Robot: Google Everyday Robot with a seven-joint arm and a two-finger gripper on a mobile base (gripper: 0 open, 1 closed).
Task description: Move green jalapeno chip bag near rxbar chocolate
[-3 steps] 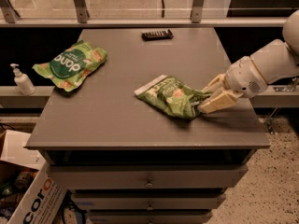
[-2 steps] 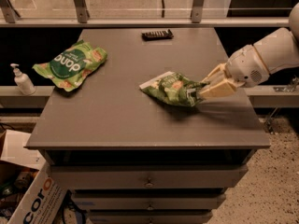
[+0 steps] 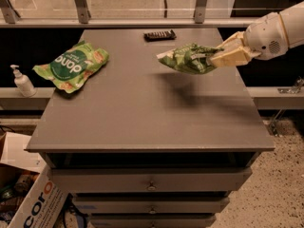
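Green jalapeno chip bag [image 3: 187, 58] in upper right of frame, held off the grey table [image 3: 142, 122] with its shadow on the surface below; gripper [image 3: 219, 58] reaches in from the right edge, fingers clamped on the bag's right end. Rxbar chocolate [image 3: 160, 34] lies flat at the table's far edge, top centre, just up-left of the bag, not touching. Brighter green bag [image 3: 71, 66] at the table's left side, well apart; pump bottle [image 3: 22, 81] on the ledge beyond it, cardboard box [image 3: 28, 198] lower left.
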